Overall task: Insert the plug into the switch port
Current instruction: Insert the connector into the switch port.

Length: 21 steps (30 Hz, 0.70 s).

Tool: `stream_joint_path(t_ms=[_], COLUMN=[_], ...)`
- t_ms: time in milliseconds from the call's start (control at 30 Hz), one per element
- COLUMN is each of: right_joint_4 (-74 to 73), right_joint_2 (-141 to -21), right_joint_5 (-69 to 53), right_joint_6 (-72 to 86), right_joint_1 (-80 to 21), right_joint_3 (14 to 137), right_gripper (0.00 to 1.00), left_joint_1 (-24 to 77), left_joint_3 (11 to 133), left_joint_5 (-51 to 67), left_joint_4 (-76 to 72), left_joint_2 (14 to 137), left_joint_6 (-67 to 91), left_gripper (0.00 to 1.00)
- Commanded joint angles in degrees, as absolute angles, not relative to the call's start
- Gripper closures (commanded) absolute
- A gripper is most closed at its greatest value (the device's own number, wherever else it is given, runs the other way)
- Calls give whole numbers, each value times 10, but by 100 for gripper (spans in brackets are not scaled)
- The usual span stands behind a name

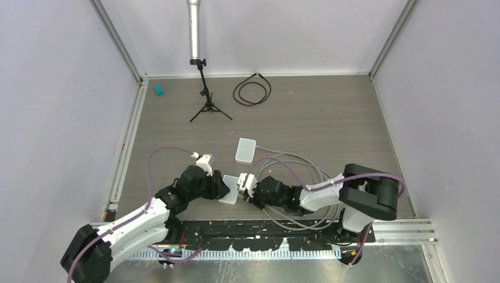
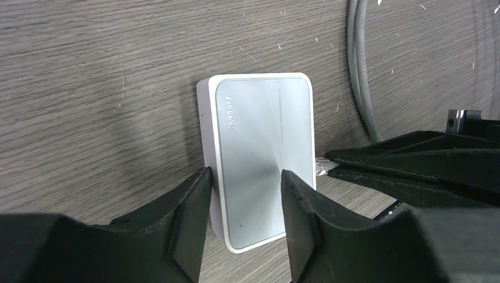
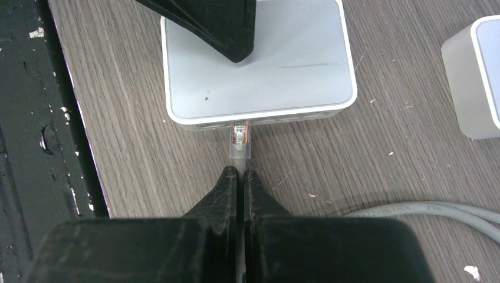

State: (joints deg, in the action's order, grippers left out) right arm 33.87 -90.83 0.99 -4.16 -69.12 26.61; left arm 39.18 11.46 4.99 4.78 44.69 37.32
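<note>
The white TP-Link switch lies flat on the wood table, also seen in the top view and the right wrist view. My left gripper is open: its left finger stands against the switch's left side, and its right finger rests over the top face. My right gripper is shut on the grey cable just behind the clear plug. The plug's tip is at a port in the switch's near side. How deep it sits I cannot tell. The plug also shows in the left wrist view.
A second white box lies just beyond, at the right edge of the right wrist view. The grey cable loops right of the switch. A small tripod, a black cable coil and a teal object are at the back.
</note>
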Motion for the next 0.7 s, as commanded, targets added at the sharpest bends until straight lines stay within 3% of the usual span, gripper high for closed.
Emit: stream_joint_path(t_ms=[0, 667], right_joint_4=[345, 252], right_joint_2=[-912, -896], right_joint_5=[8, 34], right_joint_6=[-39, -38], right_joint_1=[-690, -692], right_joint_3=[296, 366], right_gripper=[99, 99], left_joint_1=[392, 408], left_joint_3=[121, 125], left_joint_5=[84, 125], left_joint_4=[9, -20], left_joint_2=[446, 482], left_joint_6=[377, 360], left_gripper=[53, 57])
